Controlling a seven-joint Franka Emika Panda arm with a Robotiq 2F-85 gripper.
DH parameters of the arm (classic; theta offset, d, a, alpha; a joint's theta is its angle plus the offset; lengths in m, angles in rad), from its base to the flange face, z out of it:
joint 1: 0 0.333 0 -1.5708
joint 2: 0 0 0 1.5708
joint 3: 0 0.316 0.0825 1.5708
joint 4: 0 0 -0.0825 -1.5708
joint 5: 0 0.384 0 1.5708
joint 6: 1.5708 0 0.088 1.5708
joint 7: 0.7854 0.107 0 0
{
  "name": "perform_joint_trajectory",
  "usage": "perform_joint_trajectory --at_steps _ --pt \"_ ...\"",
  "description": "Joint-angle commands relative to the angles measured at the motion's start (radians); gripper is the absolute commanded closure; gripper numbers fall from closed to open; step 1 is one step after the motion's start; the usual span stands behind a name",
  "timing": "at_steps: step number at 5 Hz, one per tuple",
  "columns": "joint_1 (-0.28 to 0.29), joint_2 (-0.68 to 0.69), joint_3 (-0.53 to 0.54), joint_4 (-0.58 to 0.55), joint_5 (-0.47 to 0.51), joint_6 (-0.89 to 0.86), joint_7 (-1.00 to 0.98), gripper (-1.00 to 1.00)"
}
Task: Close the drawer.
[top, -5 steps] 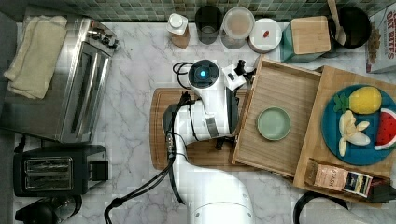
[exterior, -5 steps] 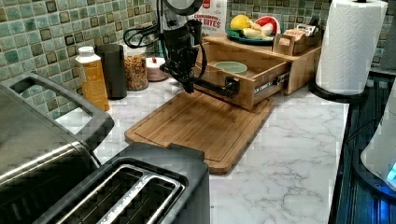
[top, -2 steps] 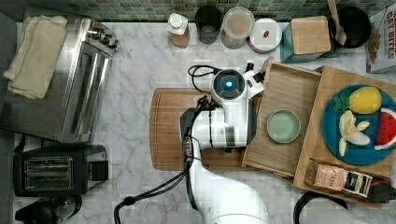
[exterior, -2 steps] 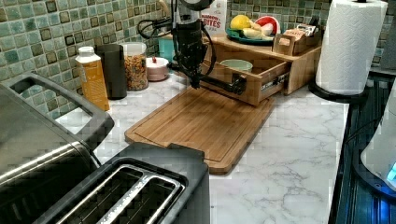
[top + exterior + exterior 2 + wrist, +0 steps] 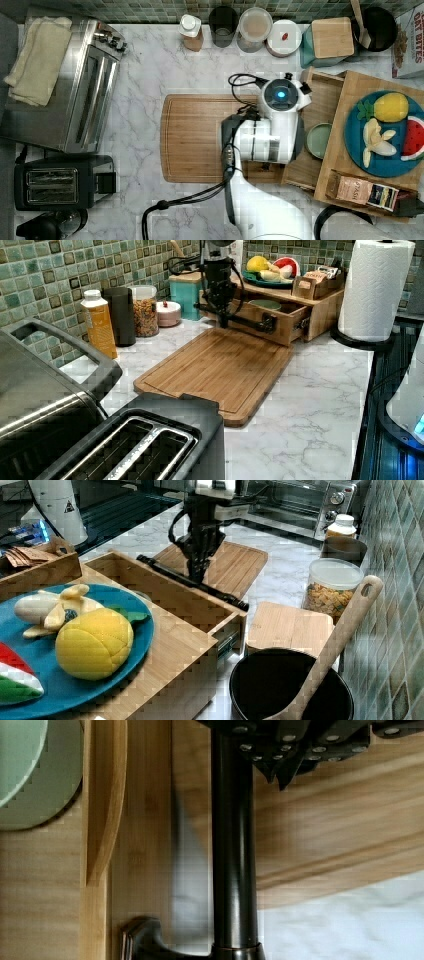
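Note:
The drawer (image 5: 325, 95) is a light bamboo tray sticking partway out of the wooden stand (image 5: 350, 165), with a pale green bowl (image 5: 319, 141) inside it. Its black bar handle (image 5: 190, 582) runs along the front (image 5: 286, 330). My gripper (image 5: 196, 575) points down at the handle's middle, and in the left view the gripper (image 5: 223, 320) is right at the bar. In the wrist view the gripper (image 5: 282, 775) is shut, its fingertips together beside the handle (image 5: 232, 870) on the side away from the bowl (image 5: 30, 765). From above, my wrist (image 5: 280, 97) covers the drawer's front edge.
A darker cutting board (image 5: 195, 137) lies in front of the drawer. The stand top carries a blue fruit plate (image 5: 385, 135). Jars (image 5: 255, 25) line the tiled wall. A toaster oven (image 5: 75, 80), a toaster (image 5: 55, 185), a paper towel roll (image 5: 375, 285) and a black pot (image 5: 290, 685) stand around.
My arm has moved toward the stand, to the top view's right, and the drawer has slid further in with it. The bowl has travelled along inside the drawer.

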State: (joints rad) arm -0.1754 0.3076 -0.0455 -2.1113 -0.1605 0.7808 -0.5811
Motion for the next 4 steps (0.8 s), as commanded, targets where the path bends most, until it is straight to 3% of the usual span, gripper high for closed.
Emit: perform_joint_trajectory --at_steps 1,2,4 --pt "-0.195 -0.064 -0.196 0.007 -0.122 0.073 -0.146 1.0" --pt "-0.154 -0.105 -0.25 0.001 -0.182 0.008 -0.08 1.0" --pt "-0.145 -0.104 -0.259 0.001 -0.179 0.008 -0.082 1.0"
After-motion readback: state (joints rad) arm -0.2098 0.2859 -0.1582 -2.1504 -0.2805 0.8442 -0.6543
